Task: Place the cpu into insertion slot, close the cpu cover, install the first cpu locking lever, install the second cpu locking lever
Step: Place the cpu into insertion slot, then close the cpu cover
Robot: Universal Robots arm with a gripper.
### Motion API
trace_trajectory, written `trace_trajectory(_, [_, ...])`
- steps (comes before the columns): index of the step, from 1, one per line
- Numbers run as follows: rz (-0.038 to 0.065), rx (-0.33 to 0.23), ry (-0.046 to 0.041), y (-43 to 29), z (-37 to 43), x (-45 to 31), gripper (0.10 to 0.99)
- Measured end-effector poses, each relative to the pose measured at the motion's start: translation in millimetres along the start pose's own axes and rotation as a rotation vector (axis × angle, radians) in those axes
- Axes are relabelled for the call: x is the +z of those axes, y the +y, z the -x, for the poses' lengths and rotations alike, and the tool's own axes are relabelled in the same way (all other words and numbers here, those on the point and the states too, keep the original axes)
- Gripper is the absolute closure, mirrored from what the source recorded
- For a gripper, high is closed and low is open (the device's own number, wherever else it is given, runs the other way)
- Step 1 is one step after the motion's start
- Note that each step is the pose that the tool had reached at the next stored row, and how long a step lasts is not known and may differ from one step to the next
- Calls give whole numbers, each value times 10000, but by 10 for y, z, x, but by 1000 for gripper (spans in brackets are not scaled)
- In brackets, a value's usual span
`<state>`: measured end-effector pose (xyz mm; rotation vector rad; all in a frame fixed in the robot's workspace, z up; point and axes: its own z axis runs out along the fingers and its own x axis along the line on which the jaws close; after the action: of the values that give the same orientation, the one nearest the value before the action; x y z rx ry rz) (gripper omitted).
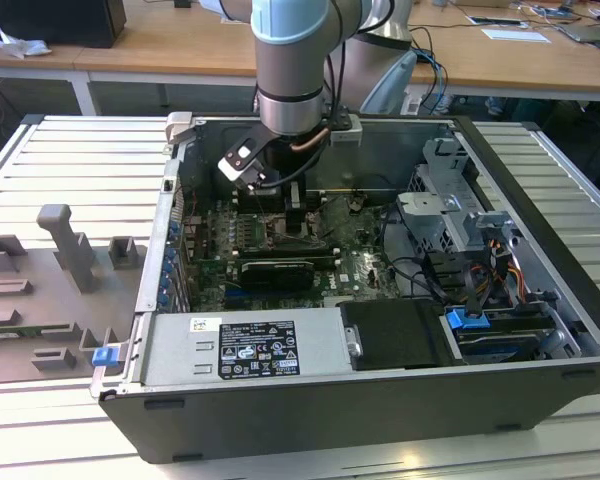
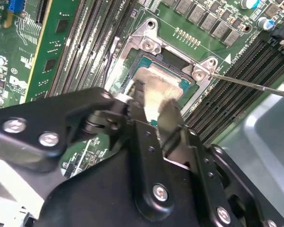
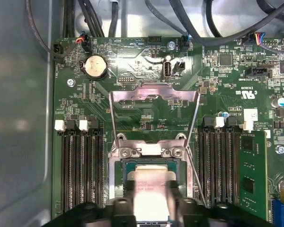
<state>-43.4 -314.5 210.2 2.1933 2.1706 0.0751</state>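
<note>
Memory slots [image 3: 80, 170] flank cpu [image 3: 149, 178] beneath pincer [image 2: 151, 105].

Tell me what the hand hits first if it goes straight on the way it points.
The cpu, directly ahead of the hand, over the insertion slot. Depth is unclear: I can't tell whether it is already seated. The cpu cover is swung open, out of that line.
</note>
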Motion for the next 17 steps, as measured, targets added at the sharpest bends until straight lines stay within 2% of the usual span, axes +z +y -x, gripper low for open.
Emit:
trace_trajectory(1, [0,1,0,0,0,-6,796])
trace_trajectory(2, [0,2,0,1,0,-10,796])
trace_trajectory(5, [0,8,0,1,0,-18,976])
trace_trajectory(13, [-1,23,-2,3,0,-37,980])
trace_trajectory(17, [0,33,-3,5,1,-71,980])
